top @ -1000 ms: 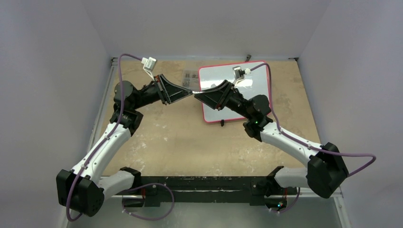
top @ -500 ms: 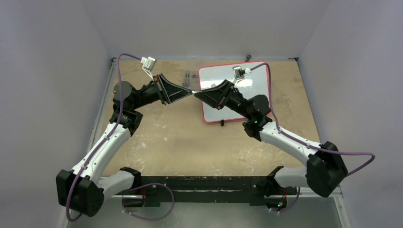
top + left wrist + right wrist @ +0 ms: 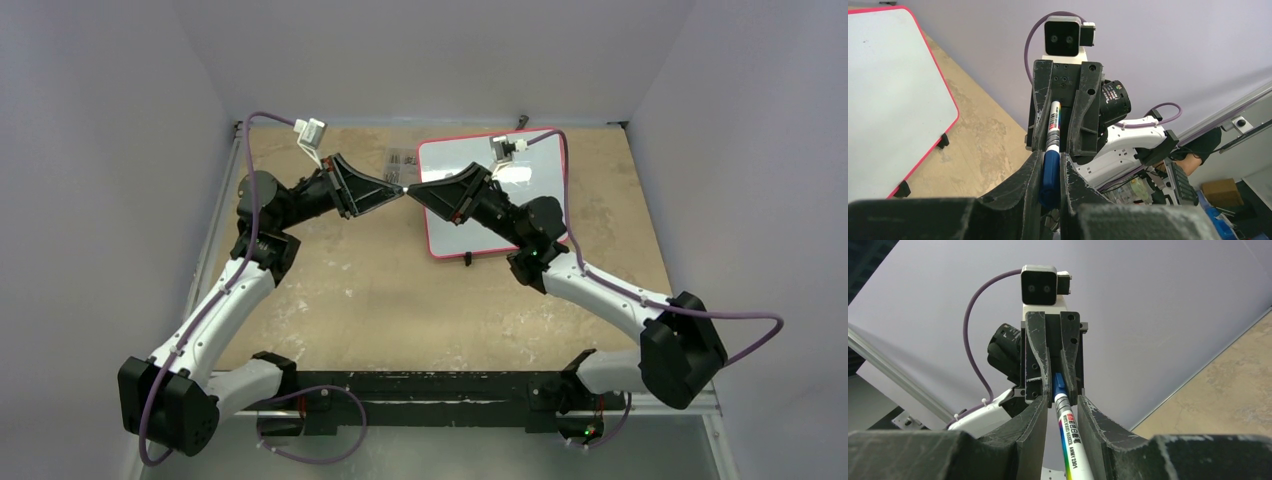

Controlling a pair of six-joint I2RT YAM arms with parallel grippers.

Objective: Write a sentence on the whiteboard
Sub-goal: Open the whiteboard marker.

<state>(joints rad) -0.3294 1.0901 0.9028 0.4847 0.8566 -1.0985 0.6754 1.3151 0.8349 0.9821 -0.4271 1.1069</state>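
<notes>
- We saw the left claw (image 3: 398,188) and the right claw (image 3: 416,192) meeting tip to tip above the tabletop (image 3: 350,290), with a single marker (image 3: 1053,120) bridging them.
- From the left wrist, the left claw's fingers were pressed onto the marker's blue cap (image 3: 1050,176), pinching it on both sides.
- The right claw faced it head-on, and its fingers were closing around the white barrel with the rainbow-printed label. The right wrist view showed the same marker from the other end.
- The marker ran in a straight line from one claw into the other, and the two sets of fingertips sat just beside each other.
- The whiteboard (image 3: 452,162) lay flat on the tabletop, beneath the right claw and its wrist. Its near-left edge sat just beyond the left claw's tip.
- Its red frame (image 3: 948,97) and two black feet (image 3: 942,141) showed to the left of the left claw in the wrist view.
- What we could see of the board's face was glossy white; the right arm covered part of it.
</notes>
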